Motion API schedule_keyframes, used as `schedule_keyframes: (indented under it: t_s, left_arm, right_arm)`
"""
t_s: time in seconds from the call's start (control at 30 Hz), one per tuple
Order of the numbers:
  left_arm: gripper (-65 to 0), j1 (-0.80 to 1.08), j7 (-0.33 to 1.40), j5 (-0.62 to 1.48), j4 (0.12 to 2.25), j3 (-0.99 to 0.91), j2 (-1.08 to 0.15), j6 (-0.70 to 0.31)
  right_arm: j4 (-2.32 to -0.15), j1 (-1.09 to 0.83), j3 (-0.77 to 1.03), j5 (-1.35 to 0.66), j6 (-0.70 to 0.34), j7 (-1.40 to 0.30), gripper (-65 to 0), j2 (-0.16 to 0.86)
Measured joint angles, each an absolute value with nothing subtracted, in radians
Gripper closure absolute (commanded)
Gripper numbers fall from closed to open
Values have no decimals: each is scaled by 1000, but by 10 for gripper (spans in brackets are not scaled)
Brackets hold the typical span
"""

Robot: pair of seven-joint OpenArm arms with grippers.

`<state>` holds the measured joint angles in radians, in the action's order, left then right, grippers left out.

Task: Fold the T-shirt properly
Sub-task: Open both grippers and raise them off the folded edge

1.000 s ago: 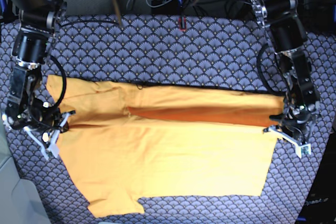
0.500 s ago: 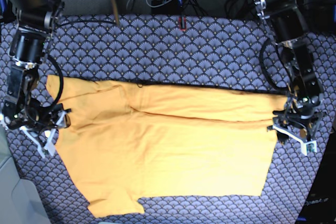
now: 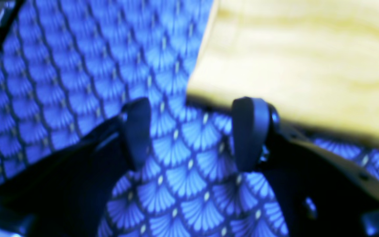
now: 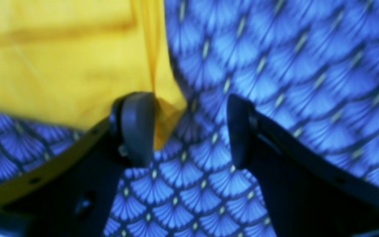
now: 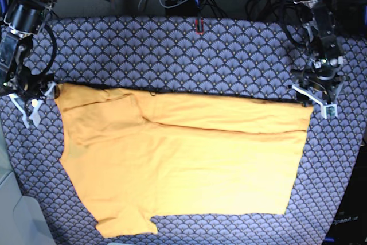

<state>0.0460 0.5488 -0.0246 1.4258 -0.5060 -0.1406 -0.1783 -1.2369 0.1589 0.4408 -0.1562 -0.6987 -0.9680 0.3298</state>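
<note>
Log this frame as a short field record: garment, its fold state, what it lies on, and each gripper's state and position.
garment: yellow-orange T-shirt
fold state: far long edge folded over toward the middle; near sleeve not folded
surface: blue-grey scale-patterned cloth
left gripper: open, empty, at the shirt's far corner on the base view's right
right gripper: open, holding nothing, beside the shirt's far corner on the base view's left; shirt edge lies against one finger
</note>
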Motion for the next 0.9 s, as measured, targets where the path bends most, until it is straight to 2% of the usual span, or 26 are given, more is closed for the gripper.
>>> schedule_keyframes:
  t_s: [0.17,0.57,0.63,0.8,0.83,0.9]
  left_arm:
    - [-375,36,527,-22,1428,-589,-149,-170]
    - [-376,61,534,-22,1428,-607,-146,-176]
    - [-376,60,533,-22,1428,-607,-147,-176]
    - [-376,60,534,-22,1428,-607,-146,-176]
    - [-376,57,534,-22,1427,-607,-146,-176]
    - [-377,55,533,-22,1423,-607,-146,-176]
  right_arm:
    - [-1239,145,448,-160,-698,-944,-355,319]
    - [-1252,141,455,-163,-693,-945,-344,280]
    - [-1252,143,455,-164,-694,-948,-285,279]
    - [-1252,146,451,-189,-695,-949,-23,271]
    - [-1251,152,451,-186,-695,-952,0,270]
    - [-1251,157,451,-179,-695,-957,0,270]
